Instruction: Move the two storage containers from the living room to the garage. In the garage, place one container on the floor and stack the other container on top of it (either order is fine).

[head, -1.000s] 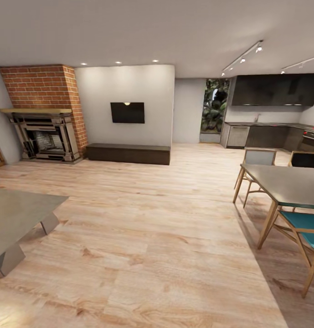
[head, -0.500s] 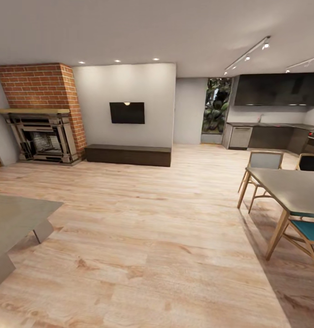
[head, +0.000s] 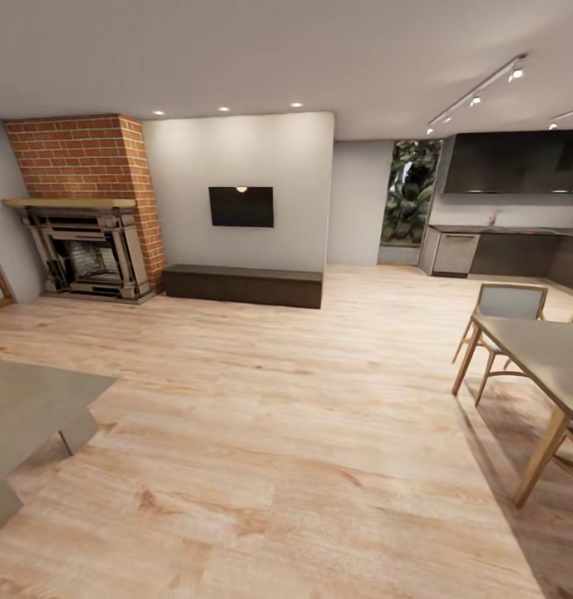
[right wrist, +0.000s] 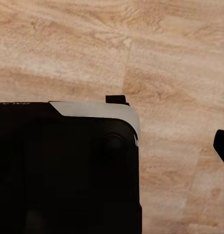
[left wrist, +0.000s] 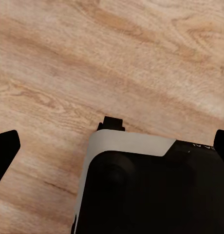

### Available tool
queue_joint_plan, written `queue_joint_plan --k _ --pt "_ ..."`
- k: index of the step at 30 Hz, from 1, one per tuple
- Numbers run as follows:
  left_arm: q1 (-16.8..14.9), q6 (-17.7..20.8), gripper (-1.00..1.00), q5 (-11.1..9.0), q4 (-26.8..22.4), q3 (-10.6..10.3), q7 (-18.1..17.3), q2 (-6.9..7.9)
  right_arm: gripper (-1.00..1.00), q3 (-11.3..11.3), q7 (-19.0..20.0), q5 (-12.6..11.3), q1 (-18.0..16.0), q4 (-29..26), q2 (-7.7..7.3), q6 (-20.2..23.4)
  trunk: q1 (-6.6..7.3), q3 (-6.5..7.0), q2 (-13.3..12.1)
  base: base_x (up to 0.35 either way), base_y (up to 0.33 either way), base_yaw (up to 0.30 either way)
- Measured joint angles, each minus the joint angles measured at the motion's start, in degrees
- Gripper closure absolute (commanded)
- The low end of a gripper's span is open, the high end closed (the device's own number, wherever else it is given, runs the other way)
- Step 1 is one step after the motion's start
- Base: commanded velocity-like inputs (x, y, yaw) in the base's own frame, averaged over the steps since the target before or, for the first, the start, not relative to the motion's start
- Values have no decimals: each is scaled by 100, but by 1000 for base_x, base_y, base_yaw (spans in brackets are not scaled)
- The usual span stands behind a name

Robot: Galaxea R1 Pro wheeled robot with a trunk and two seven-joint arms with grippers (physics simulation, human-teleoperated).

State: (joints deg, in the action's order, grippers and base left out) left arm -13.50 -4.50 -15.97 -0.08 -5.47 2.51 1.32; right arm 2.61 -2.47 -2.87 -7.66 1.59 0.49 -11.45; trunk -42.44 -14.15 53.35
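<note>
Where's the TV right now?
Head view: the TV hangs on the pale wall left of centre, above the dark low bench, with the brick fireplace to its left.

We count one brick fireplace (head: 82,208), one wall TV (head: 240,206) and one long dark bench (head: 243,284) beneath it. Three recessed ceiling lights (head: 224,109) glow above that wall. There are two tabletops, a grey one (head: 24,408) at the near left and a dining one (head: 544,353) at the right. One chair (head: 502,312) is plain to see (a second shows only as a teal sliver). One window (head: 411,193) shows greenery.
</note>
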Motion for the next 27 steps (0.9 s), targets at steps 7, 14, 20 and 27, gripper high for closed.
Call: queue_joint_plan --k 7,14,20,27 --pt "0 0 -100 0 -1 -1 0 0 -100 0 -2 0 0 0 -3 0 0 0 0 326 0 0" --pt "0 0 -100 0 1 -1 0 0 -100 0 -2 0 0 0 -6 -1 0 0 0 326 0 0" --pt "0 0 -100 0 0 -1 0 0 -100 0 -2 0 0 0 -6 -1 0 0 0 326 0 0" --pt "0 0 -100 0 1 -1 0 0 -100 0 -2 0 0 0 -6 0 0 0 0 326 0 0"
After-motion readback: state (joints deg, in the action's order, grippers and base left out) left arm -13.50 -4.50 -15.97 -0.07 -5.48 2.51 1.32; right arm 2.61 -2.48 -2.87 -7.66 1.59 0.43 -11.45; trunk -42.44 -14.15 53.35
